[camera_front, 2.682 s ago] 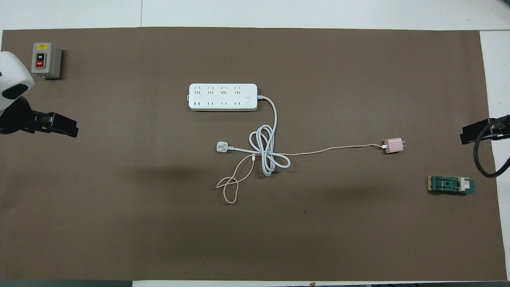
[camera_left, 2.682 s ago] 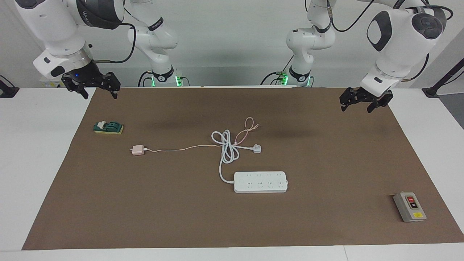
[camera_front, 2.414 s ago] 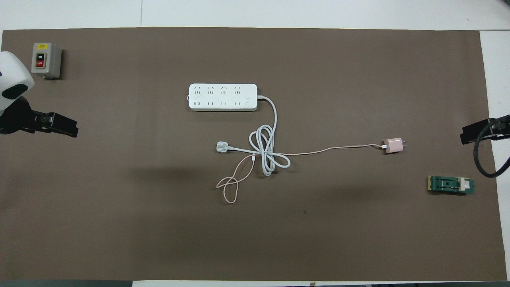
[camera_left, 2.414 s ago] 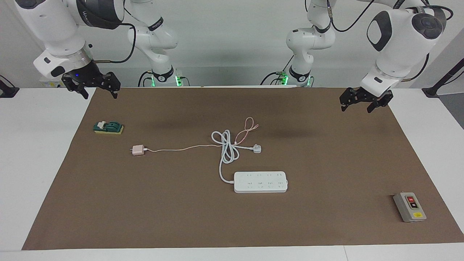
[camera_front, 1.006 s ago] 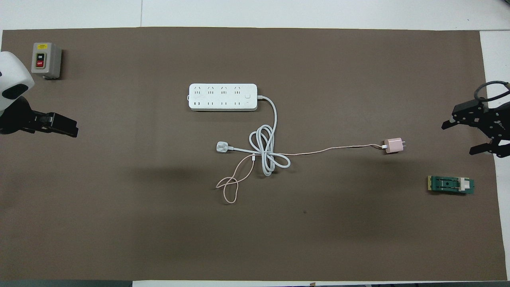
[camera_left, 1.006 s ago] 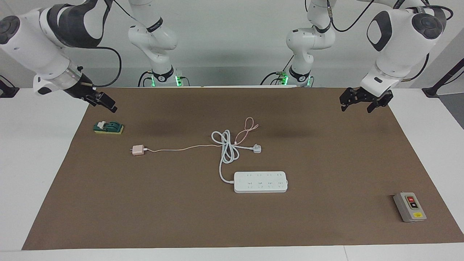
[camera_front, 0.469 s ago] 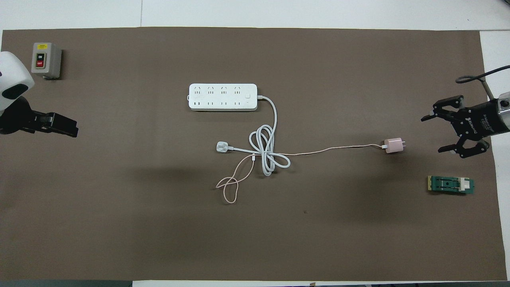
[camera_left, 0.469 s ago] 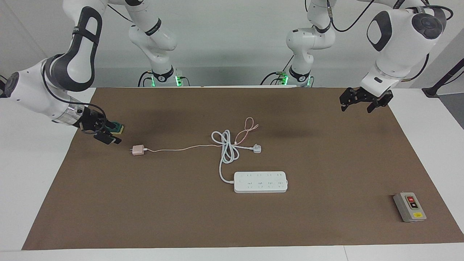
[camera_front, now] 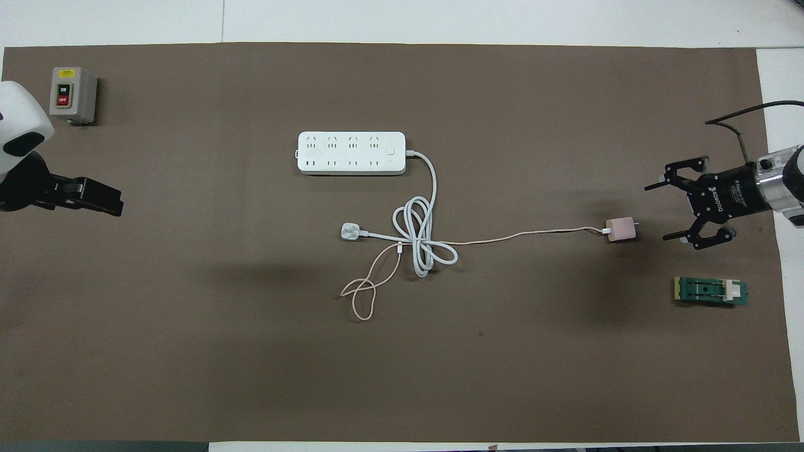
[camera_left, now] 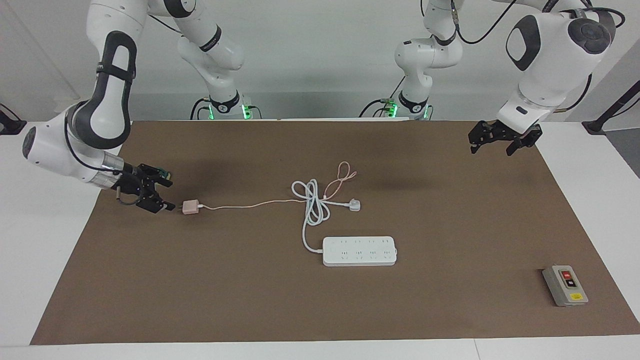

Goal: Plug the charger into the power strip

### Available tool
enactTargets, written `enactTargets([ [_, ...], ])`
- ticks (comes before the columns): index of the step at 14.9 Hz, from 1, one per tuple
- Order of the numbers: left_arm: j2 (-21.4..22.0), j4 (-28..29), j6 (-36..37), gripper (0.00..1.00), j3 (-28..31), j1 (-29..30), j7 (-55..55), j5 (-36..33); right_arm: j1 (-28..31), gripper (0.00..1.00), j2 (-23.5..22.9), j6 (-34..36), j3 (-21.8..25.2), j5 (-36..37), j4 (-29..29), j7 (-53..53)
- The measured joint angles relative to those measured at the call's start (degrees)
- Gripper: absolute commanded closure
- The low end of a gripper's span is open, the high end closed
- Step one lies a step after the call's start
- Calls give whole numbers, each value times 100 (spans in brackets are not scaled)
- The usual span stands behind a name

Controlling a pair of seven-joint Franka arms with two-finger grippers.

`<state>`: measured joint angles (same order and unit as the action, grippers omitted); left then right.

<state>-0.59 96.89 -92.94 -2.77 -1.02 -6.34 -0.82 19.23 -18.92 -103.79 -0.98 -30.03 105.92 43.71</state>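
**Fingers spread beside the charger's pronged end, nothing held**

The right arm's fingers [camera_left: 160, 204] are spread wide and hold nothing. They hang low over the brown mat on the counter, at the right arm's end. The left arm's fingers [camera_left: 475, 140], also parted and holding nothing, wait over the mat at the left arm's end.

A small green block [camera_front: 711, 291] lies nearer to the robots than the right fingers. The small pale pink cube charger [camera_left: 190, 207] sits just beside their tips without touching, toward the middle of the counter. Its prongs point at the fingers and its thin pink cable trails away along the counter's length. A straight advance should therefore bracket the cube.

Farther out, the flat white power strip [camera_left: 359, 251] lies mid-counter, well apart from the charger, with its sockets facing up.
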Motion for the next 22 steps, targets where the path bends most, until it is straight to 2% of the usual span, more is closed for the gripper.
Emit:
enactTargets([
  [7, 2, 0, -2, 0, -45, -16, 0, 0, -1, 0, -554, -73, -6, -17, 11, 418],
  [18, 5, 59, 2, 0, -37, -11, -8, 0, -13, 0, -567, -104, -29, -19, 169, 424],
  [22, 8, 59, 2, 0, -1, -2, -8, 13, -13, 0, -564, -328, -40, -19, 301, 413],
])
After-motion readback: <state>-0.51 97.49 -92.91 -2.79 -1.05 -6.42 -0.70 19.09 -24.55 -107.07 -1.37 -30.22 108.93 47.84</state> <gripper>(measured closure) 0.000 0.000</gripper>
